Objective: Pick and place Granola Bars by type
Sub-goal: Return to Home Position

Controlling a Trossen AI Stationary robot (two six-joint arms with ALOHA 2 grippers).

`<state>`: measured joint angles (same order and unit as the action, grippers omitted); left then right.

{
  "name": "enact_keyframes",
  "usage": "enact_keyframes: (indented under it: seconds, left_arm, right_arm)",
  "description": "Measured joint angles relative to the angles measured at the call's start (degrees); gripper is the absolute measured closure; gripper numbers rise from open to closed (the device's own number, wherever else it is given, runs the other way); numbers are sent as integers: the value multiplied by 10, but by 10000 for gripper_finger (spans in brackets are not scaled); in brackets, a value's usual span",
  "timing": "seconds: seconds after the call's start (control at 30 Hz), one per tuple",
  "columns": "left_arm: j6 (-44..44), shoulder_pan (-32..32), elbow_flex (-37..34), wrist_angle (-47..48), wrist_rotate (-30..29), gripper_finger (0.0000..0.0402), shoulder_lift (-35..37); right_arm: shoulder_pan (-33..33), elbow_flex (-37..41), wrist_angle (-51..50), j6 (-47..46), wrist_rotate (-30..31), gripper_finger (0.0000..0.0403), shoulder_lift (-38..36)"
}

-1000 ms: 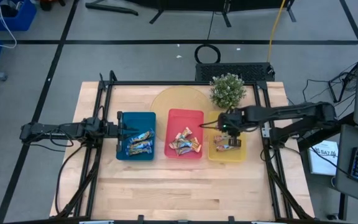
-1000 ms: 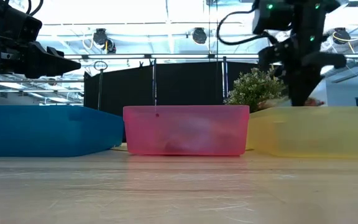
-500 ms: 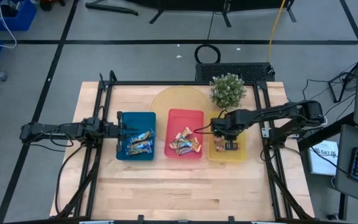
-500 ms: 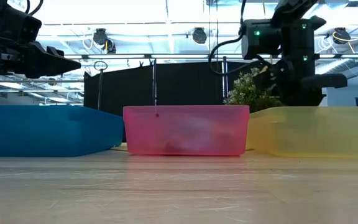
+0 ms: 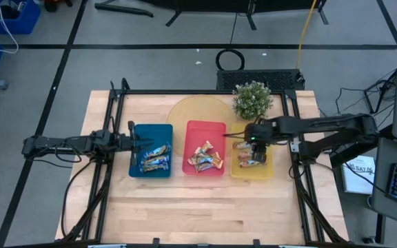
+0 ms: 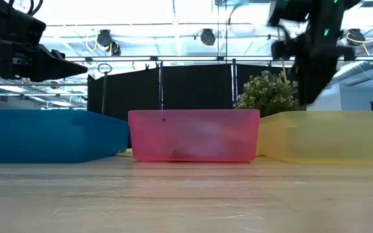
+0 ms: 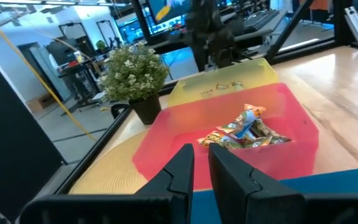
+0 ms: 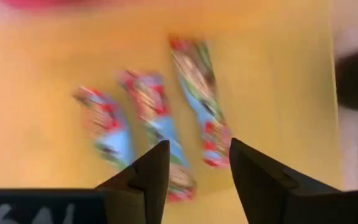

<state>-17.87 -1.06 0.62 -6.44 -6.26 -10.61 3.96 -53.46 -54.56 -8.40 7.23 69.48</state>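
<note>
Three trays stand in a row: blue (image 5: 135,131), red (image 5: 191,131) and yellow (image 5: 270,165). Blue-and-yellow Granola Bars (image 5: 154,158) lie in the blue tray, gold ones (image 5: 204,157) in the red tray, red-green ones (image 5: 250,157) in the yellow tray. My right gripper (image 5: 253,141) hangs open above the yellow tray, pointing down; three red-green bars (image 8: 154,118) lie flat on the tray floor below its empty fingers (image 8: 157,168). My left gripper (image 5: 131,141) waits level at the blue tray's left wall, with only a narrow gap between its fingers (image 7: 185,165) and nothing in it.
A potted plant (image 5: 252,100) stands behind the yellow tray, beside a round yellow mat (image 5: 191,110) behind the red tray. A black frame (image 5: 119,103) runs along the table's edges. Bare wood (image 5: 198,207) lies between the trays and the near edge.
My right gripper dipped down into the yellow tray, shifting slightly toward the table's left, and has risen again above it. The left arm has kept still.
</note>
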Motion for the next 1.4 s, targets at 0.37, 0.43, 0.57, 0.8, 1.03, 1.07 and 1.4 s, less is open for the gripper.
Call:
enact_keyframes:
  seconds: [0.37,0.43,0.57,0.8,1.03,1.07,1.4]
  left_arm:
    - [-5,0,0,-24,-18,344,0]
    - [2,0,0,-24,-14,344,0]
    - [-13,2,0,-53,52,348,0]
    - [-73,8,0,-62,60,394,2]
    - [-95,8,0,-86,58,396,2]
    - [-100,8,0,-87,58,396,2]
    - [-89,7,0,-86,67,398,2]
  right_arm:
    - [-135,23,129,-91,3,330,-195]
    - [-165,50,180,-66,15,349,-215]
    - [-208,112,267,5,93,395,-253]
    - [-208,171,287,52,104,402,-362]
    - [-208,249,334,117,108,402,-502]
    - [-208,262,331,117,111,402,-523]
    - [-208,349,420,98,149,402,-673]
